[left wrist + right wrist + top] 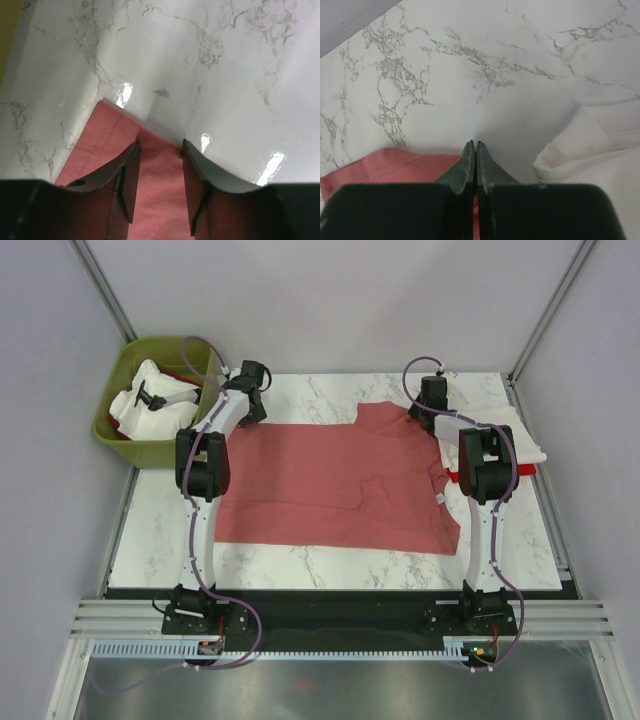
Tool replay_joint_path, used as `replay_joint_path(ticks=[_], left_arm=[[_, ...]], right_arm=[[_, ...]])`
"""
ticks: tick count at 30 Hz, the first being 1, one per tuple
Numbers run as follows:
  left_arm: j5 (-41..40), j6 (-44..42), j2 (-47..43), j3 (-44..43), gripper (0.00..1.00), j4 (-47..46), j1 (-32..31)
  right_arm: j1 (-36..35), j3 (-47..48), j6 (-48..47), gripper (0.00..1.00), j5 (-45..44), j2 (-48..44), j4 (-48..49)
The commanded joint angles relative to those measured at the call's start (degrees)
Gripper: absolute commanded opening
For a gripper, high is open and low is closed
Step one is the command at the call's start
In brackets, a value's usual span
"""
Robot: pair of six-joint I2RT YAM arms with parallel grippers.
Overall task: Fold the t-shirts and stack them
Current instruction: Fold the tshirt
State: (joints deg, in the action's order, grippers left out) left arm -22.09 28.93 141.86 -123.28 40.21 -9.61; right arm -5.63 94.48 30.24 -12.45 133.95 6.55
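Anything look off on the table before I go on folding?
The dusty salmon-red t-shirt is not lying flat. A raised crease crosses it beside the small white neck tag, and its right edge is rumpled. Nothing looks spilled or damaged.

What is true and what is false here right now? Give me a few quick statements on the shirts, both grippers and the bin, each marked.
1. The salmon-red t-shirt lies spread out on the marble table. True.
2. The left gripper is shut. False: its jaws stand apart over the shirt's far left corner.
3. The right gripper has its jaws closed together at the shirt's edge. True.
4. The green bin is empty. False: white cloth lies in it.
5. The cream-white t-shirt lies on the table's left side. False: it lies folded at the right edge.
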Motion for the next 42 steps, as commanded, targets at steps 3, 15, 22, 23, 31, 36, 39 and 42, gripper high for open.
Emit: replay_joint_path(ticks=[3,15,22,23,31,36,39,42], left_arm=[[3.8,1.1,1.6,-1.8,0.24,3.1,1.5],[1.7,1.7,0.3,-1.8,0.02,1.8,1.6],[-0.4,2.6,-1.1,-0.6,0.02,0.5,1.5],[-0.5,2.5,-1.3,-0.5,0.02,0.5,1.5],[-4.0,0.0,-3.8,0.6,0.02,-0.2,0.6],[-9.5,-2.1,-4.9,1.7,0.02,-0.6,-1.6],[-10.2,-2.1,-5.9,3.4,0.02,-0.7,-2.0],[-11.2,-2.1,-7.5,5.3,0.02,-0.7,-2.1]], right_arm=[[0.1,-0.3,0.1,0.03,0.2,-1.7,-1.9],[0.0,0.2,0.1,0.00,1.0,-2.6,-1.6],[-1.7,-2.7,-1.4,0.00,-2.3,-8.3,-1.0],[-1.8,-2.7,-1.5,0.00,-2.5,-8.9,-1.3],[-2.0,-3.2,-4.0,0.00,-5.7,-16.1,-4.8],[-2.0,-5.9,-4.5,0.00,-6.4,-18.3,-4.9],[-1.9,-7.8,-4.6,0.00,-6.7,-19.7,-4.5],[-1.8,-9.6,-4.3,0.00,-6.5,-21.4,-4.3]])
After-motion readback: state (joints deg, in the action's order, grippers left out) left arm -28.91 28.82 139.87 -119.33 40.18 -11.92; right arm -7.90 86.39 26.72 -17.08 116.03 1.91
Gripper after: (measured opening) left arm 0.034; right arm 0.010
